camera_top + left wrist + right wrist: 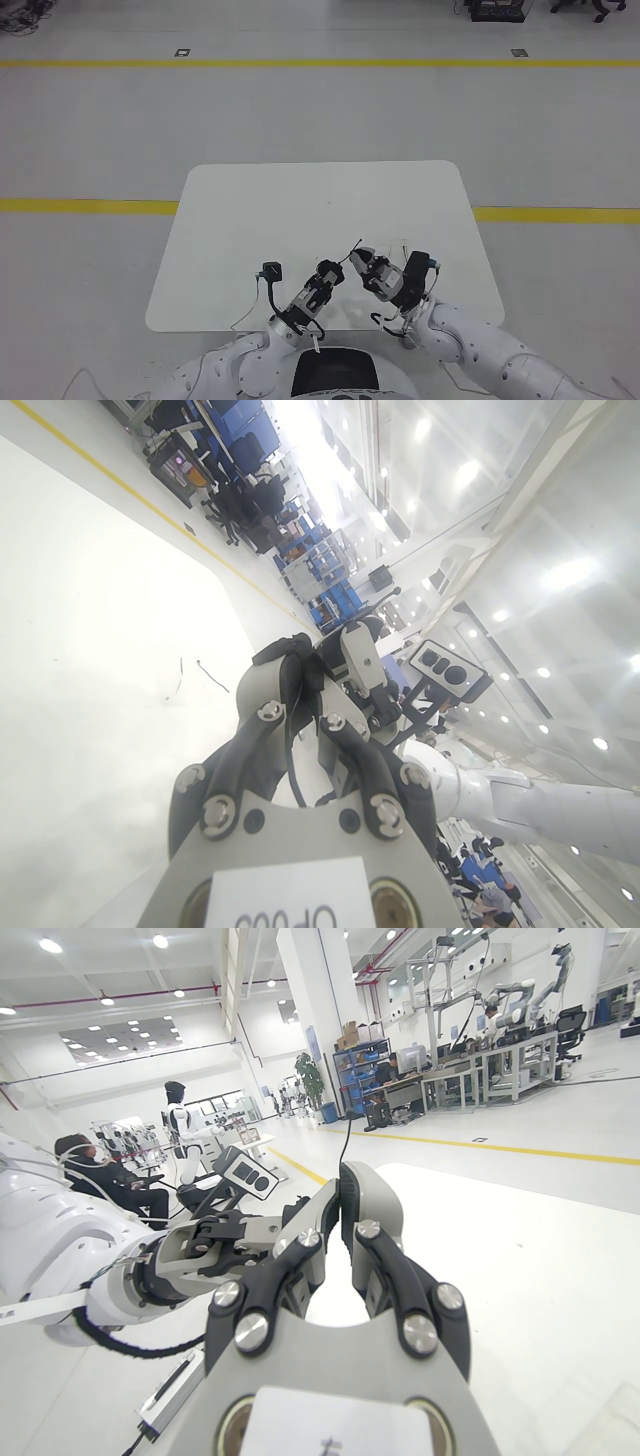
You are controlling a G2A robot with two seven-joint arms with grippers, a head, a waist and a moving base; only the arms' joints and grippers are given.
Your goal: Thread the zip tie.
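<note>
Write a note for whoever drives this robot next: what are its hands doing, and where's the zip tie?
Right gripper: shut on the black zip tie, which sticks out past its fingertips.
Left gripper: close beside it above the near part of the table, shut on a thin black strand. I cannot tell if that is the same tie.
Done: the tie is picked up and held off the table.
Left: no closed loop shows, so the tail probably has not yet been pushed through the head.
</note>
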